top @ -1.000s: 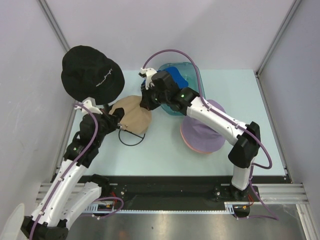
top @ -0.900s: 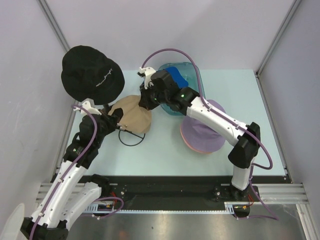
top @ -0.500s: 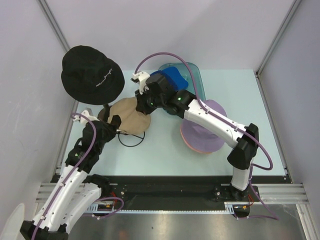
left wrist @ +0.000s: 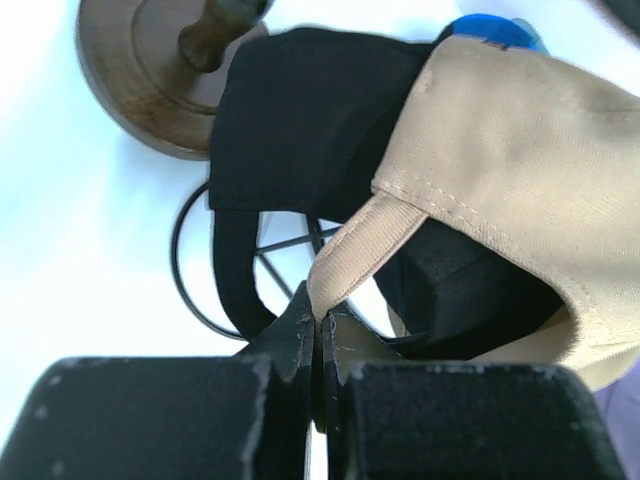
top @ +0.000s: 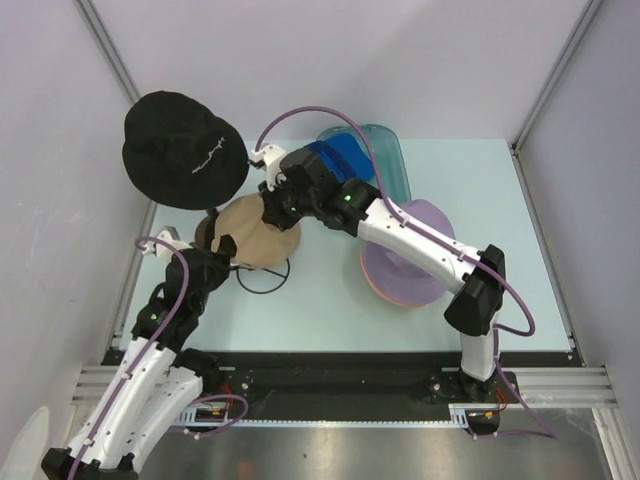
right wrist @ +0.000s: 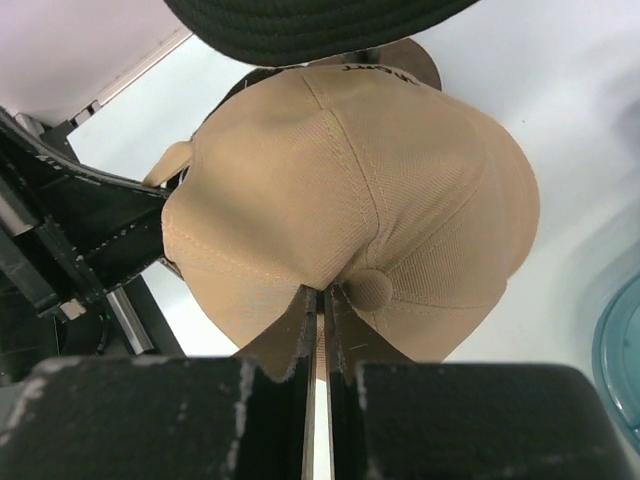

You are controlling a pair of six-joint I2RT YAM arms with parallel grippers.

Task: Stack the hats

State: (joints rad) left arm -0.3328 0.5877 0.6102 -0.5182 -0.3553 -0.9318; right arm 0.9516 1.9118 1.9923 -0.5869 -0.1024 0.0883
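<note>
Apparently, blue cap (top: 340,156) in translucent teal tub (top: 395,165); tan cap (top: 250,228) outside it.

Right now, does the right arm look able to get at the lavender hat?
Probably not: the right gripper is shut on the tan cap, and the lavender hat lies under that arm's forearm.

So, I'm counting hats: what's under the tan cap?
Black fabric shows beneath the tan cap, with a black wire ring lower down. Whether that fabric is a separate hat is unclear; the cap covers the rest.
</note>
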